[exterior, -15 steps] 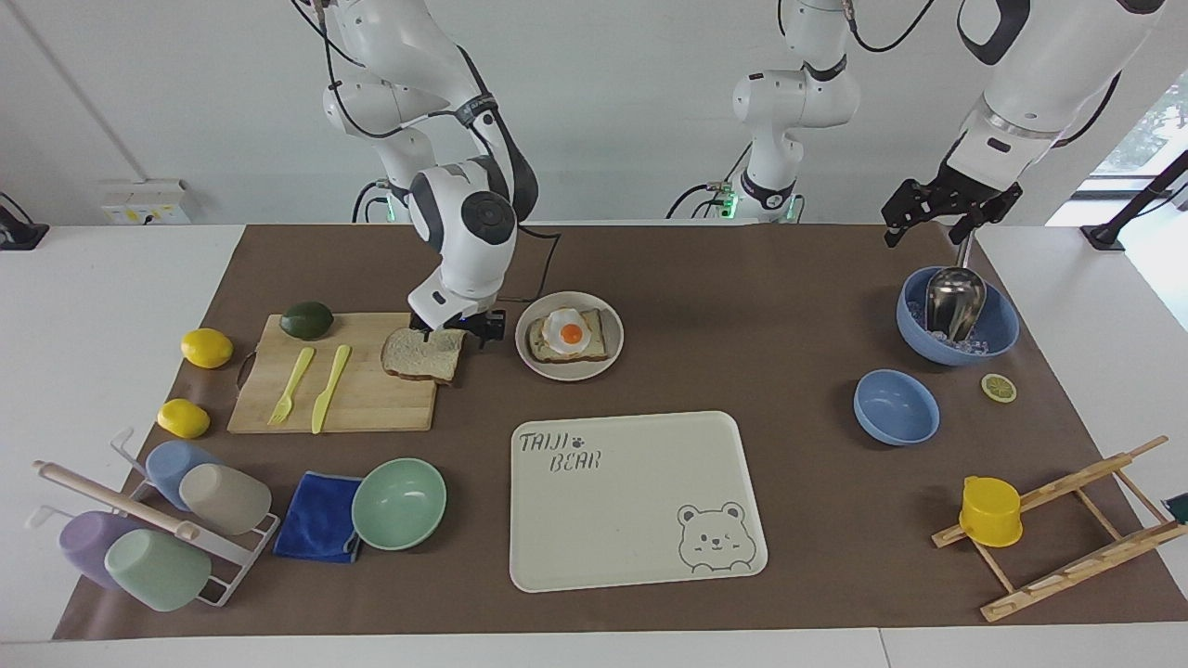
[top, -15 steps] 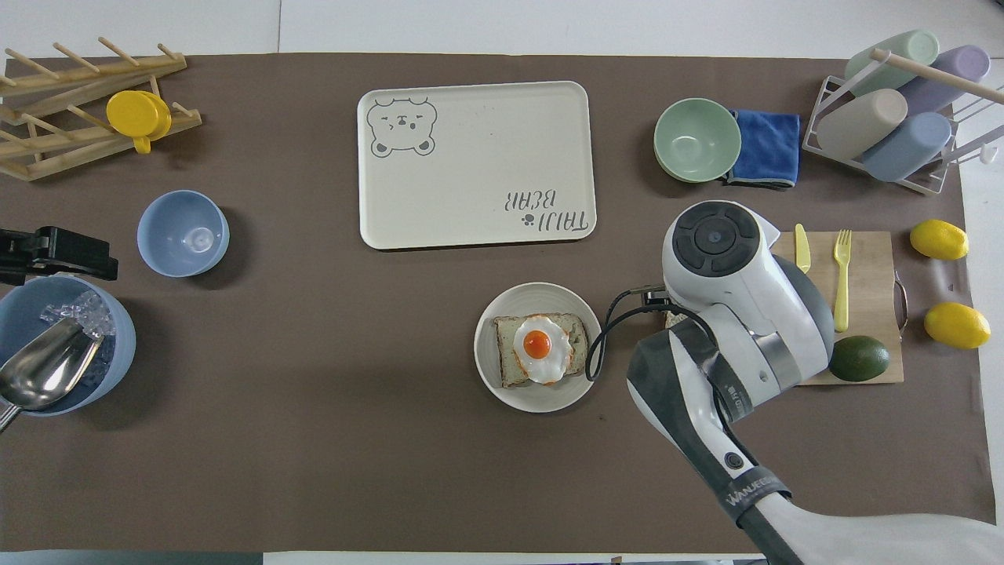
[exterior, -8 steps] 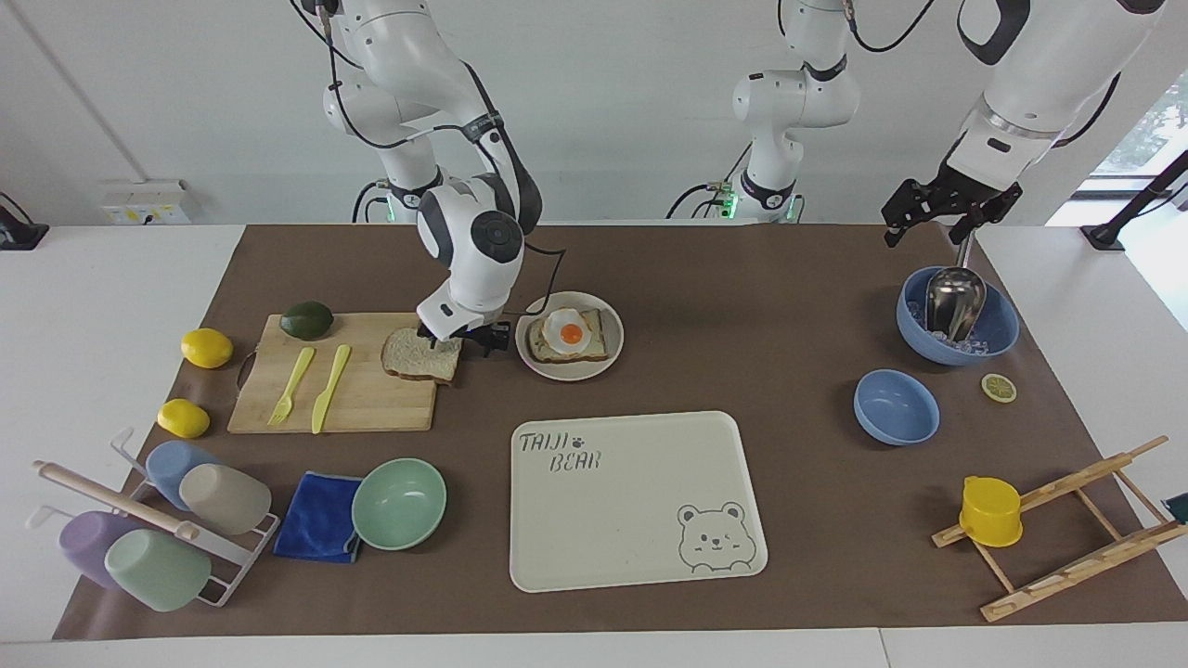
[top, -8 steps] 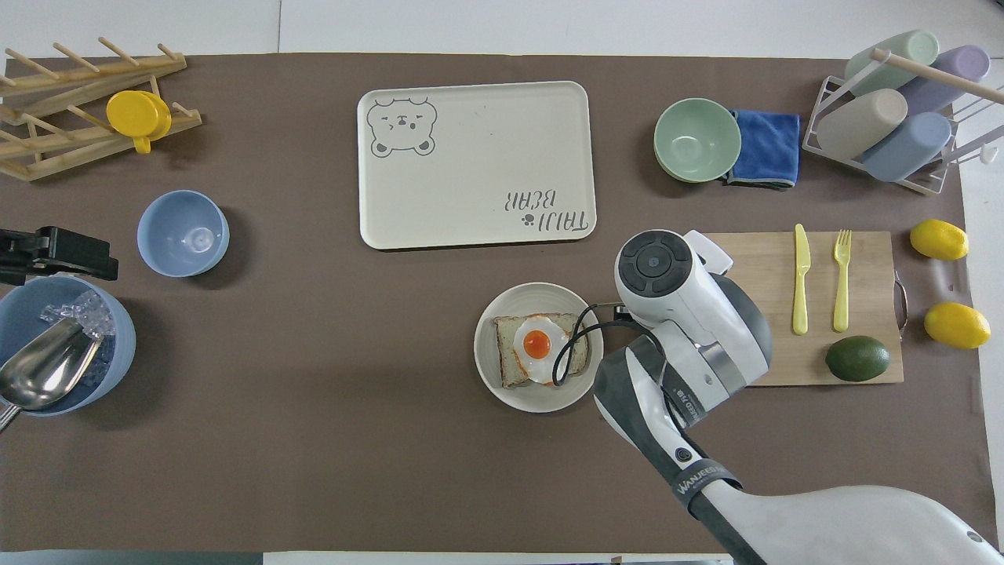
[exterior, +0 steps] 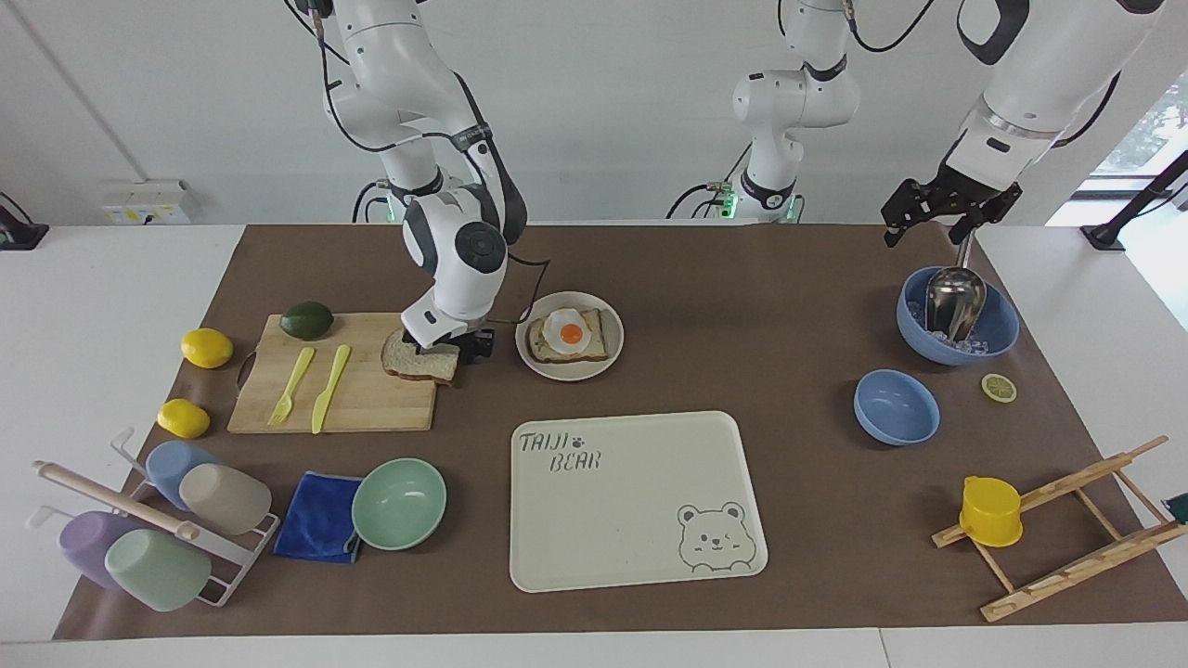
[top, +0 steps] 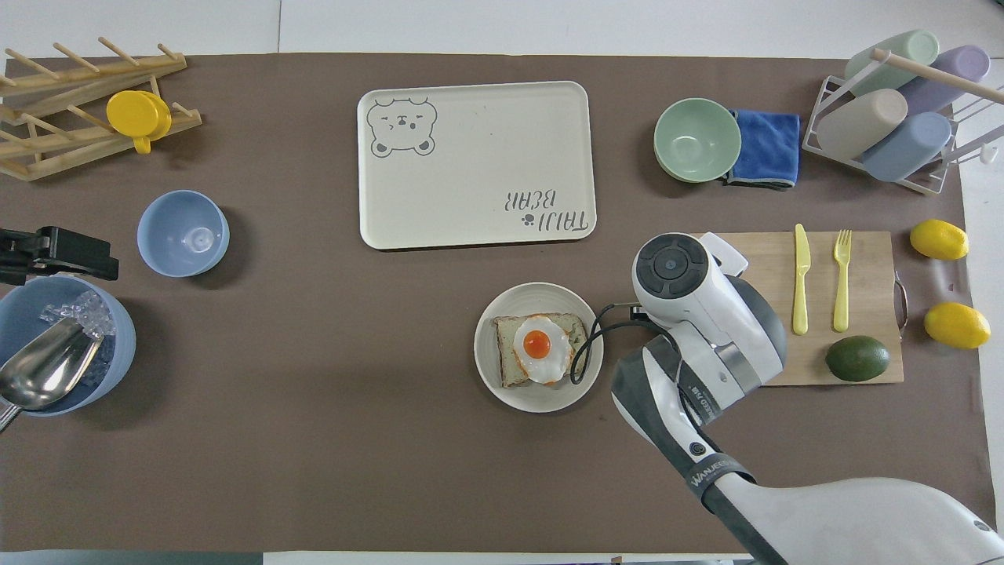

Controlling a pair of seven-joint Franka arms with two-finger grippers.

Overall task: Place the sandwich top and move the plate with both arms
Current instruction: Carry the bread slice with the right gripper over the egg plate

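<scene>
Right end effector (exterior: 444, 343) down at the edge of the sandwich top (exterior: 419, 357), a squarish slice of pale speckled bread with a brown crust; fingers set at that slice's plate-side edge, though whether clamped on it or merely around it cannot be told. Slice lying on the corner of the pale wooden cutting board (exterior: 362, 394), at the board's end nearest the plate, slightly overhanging the edge. In the overhead view, slice hidden under the white wrist of the right arm (top: 694, 314).

Small round beige-grey plate (exterior: 608, 357) resting on the brown worktop (exterior: 724, 315) just beside the board, toward the left arm's end, carrying a toast slice topped with a fried egg (exterior: 568, 334). Large rectangular cream tray with a bear drawing (exterior: 640, 529) farther from the robots than the plate, near it but apart.

Left end effector (exterior: 945, 209) waiting in the air over the deep blue bowl of ice (exterior: 998, 325) with its metal scoop (exterior: 954, 301); gripper fully open.
</scene>
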